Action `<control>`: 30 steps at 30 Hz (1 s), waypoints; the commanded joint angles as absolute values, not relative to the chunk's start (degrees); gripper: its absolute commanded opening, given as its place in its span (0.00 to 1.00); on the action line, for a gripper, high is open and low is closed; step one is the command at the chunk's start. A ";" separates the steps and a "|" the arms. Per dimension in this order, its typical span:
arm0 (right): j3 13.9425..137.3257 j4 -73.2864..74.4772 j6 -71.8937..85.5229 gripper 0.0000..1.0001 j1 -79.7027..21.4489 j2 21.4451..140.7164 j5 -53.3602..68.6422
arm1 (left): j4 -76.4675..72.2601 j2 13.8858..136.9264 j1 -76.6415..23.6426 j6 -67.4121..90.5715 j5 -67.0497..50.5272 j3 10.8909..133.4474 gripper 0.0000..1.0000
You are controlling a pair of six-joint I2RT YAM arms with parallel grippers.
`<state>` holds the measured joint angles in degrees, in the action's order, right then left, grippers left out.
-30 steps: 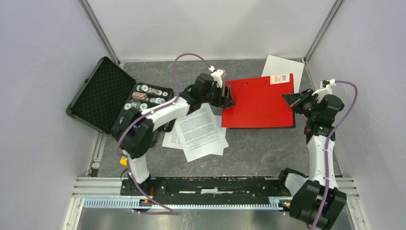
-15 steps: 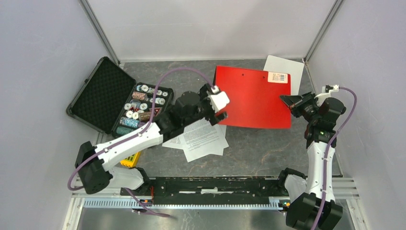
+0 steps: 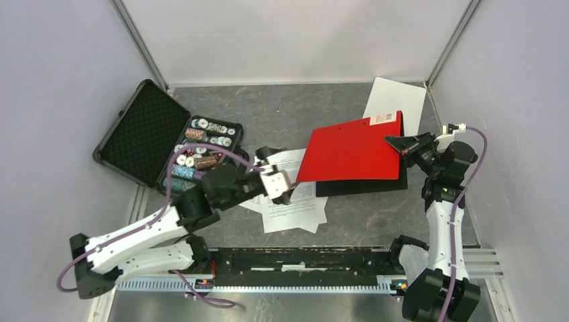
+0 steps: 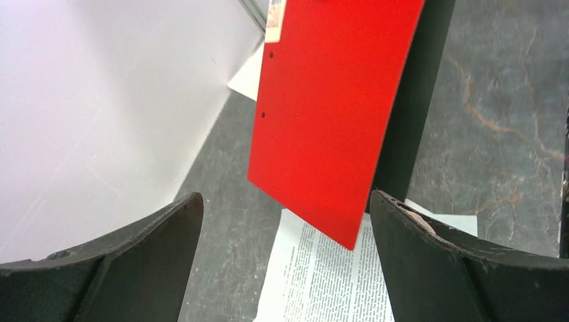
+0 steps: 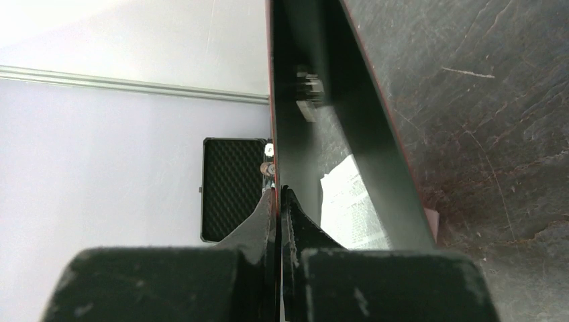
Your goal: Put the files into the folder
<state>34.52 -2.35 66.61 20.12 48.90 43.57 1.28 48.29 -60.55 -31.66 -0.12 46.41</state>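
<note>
Folder [image 3: 349,153] stands part-open at the right side of the table [image 3: 282,114], its red cover pinched at the right edge by the right gripper [image 3: 392,142] and raised off the black back lying flat. Files [image 3: 295,209] lie loose near the table's middle, just left of the folder, none inside yet. The left gripper [image 4: 284,201] hovers over them, jaws spread wide.

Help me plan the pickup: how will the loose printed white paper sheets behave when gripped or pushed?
The loose printed white paper sheets lie thin and flat on the dark marbled table, so they would probably flop if lifted by one edge. They overlap in a fan, so a push would likely slide them apart. A flush edge may resist pinching.
</note>
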 commanded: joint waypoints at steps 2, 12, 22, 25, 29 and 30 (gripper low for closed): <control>36.89 -4.68 68.20 0.00 19.95 45.64 43.08 | 3.78 43.81 -60.54 -26.99 -8.40 46.23 1.00; 38.84 1.18 71.26 0.00 20.02 42.90 42.95 | -5.81 58.70 -72.08 -48.46 2.72 47.06 0.99; 37.09 -1.14 72.87 0.00 19.97 42.49 43.27 | -27.98 74.45 -75.78 -61.86 16.71 45.79 1.00; 37.09 -1.40 72.96 0.00 19.99 42.64 43.55 | -34.86 79.93 -75.87 -65.63 21.29 46.47 0.97; 37.09 -2.11 73.50 0.00 19.96 43.28 44.46 | -42.69 85.32 -75.98 -69.59 24.25 47.35 0.95; 37.05 -2.26 73.68 0.00 19.96 43.30 44.47 | -44.23 86.27 -76.02 -69.86 24.26 47.44 0.95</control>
<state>35.03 2.68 71.57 19.99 43.81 42.65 -30.96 83.31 -75.68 -63.02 19.59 45.67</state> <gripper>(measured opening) 0.014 0.957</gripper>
